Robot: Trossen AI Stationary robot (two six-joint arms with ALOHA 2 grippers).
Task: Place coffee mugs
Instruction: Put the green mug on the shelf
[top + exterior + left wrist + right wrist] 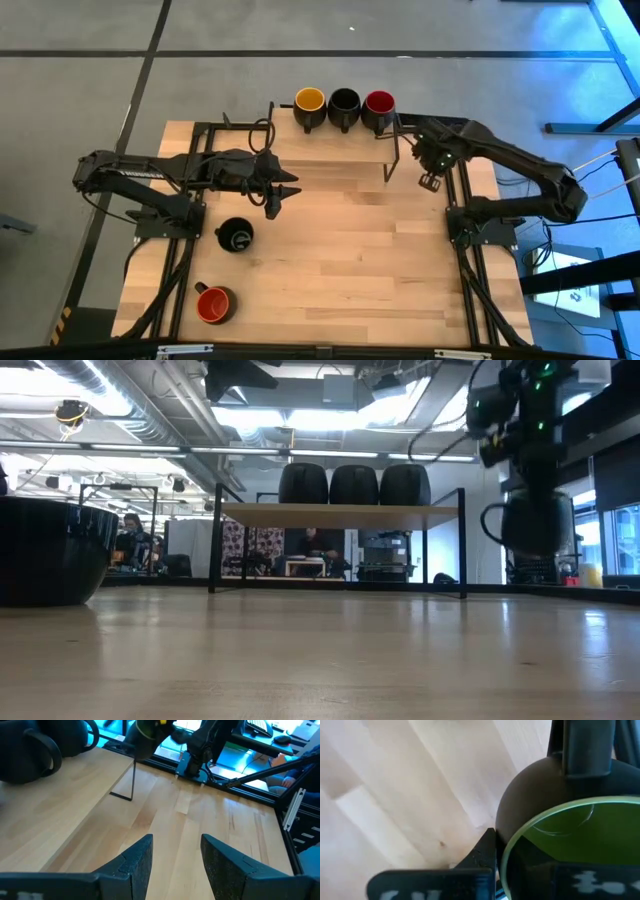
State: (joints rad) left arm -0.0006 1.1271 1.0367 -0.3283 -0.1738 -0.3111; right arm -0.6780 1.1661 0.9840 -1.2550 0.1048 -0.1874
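Right gripper (432, 180) clamped on rim of dark ceramic mug with green interior (570, 840), beside raised wooden shelf (345, 145). Left gripper (175, 862) part open, empty. Risk: thin rim pinch slipping; mug tipping.

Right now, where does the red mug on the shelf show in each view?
High view: red mug, rightmost of three on the shelf.
Low view: rightmost dark mug on the shelf, inside hidden.
Left wrist view: dark mugs in a corner, cannot tell which.
Right wrist view: not in it.
Shared landmark: the shelf's thin black leg.
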